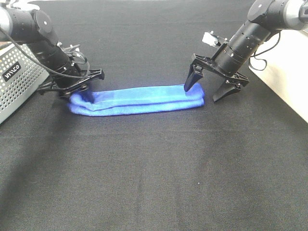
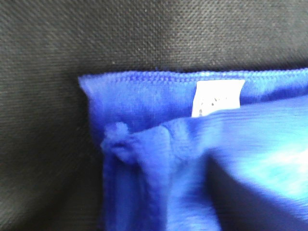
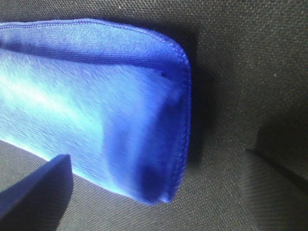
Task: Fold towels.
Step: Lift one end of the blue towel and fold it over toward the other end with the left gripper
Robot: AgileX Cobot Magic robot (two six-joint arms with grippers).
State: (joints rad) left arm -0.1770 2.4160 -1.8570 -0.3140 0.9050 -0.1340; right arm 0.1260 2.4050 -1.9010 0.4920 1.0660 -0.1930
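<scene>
The towel (image 1: pixel 139 100) is laid across the black table (image 1: pixel 154 183) as a long folded strip, so each short end can be reached by one arm. The right gripper (image 1: pixel 206 89) is spread wide with nothing held, straddling the right end, probably lined up for a pinch. The left gripper (image 1: pixel 79 92) is low on the left end, closing on the towel between its fingers. Fluffy royal blue, darker stitched hem (image 3: pixel 185 96), and a small white tag (image 2: pixel 219 97) is seen there.
</scene>
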